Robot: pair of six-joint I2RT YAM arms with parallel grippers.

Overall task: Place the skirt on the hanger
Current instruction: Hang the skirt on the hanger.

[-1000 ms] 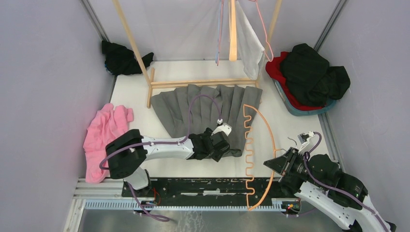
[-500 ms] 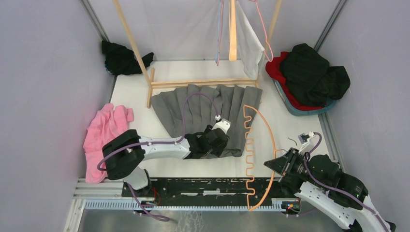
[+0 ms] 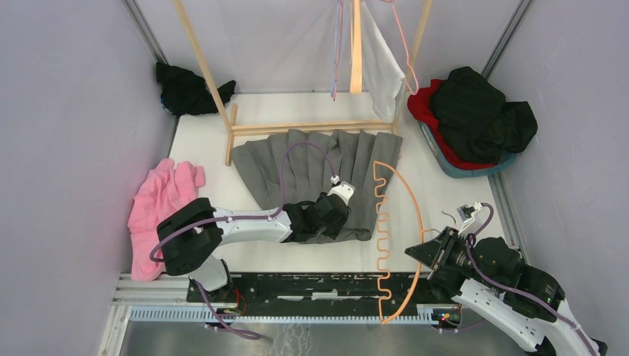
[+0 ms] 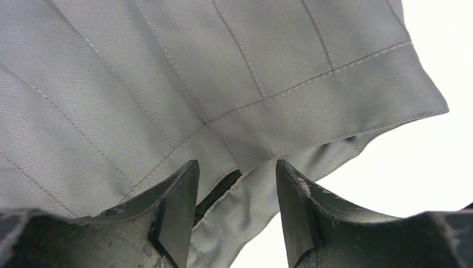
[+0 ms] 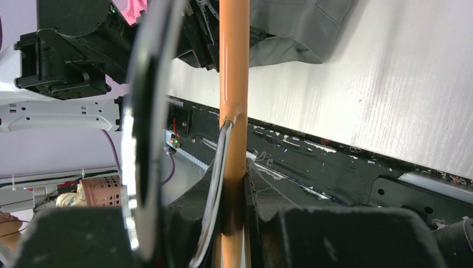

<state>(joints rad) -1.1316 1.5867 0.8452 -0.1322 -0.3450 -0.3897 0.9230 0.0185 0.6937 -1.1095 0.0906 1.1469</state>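
Note:
The grey pleated skirt (image 3: 319,159) lies flat on the white table, its waistband toward the arms. My left gripper (image 3: 343,220) sits near the middle of that waistband. In the left wrist view the skirt (image 4: 223,84) fills the frame, and the left gripper (image 4: 235,167) is open, its fingers straddling the waistband's edge where two layers part. The orange hanger (image 3: 415,215), with a wavy bar and a curved back, lies right of the skirt. My right gripper (image 3: 432,252) is shut on it. In the right wrist view the right gripper (image 5: 237,173) clamps the hanger's (image 5: 234,67) orange bar beside its metal hook.
A wooden rack (image 3: 304,127) stands behind the skirt, with a white cloth (image 3: 382,70) and a pink hanger (image 3: 404,52) hung on it. A pink garment (image 3: 159,204) lies at left, a black cloth (image 3: 185,90) back left, and a basket (image 3: 452,167) of dark clothes back right.
My left gripper has shifted slightly onto the skirt's near edge and its jaws have narrowed around the waistband. The right arm and hanger have not moved.

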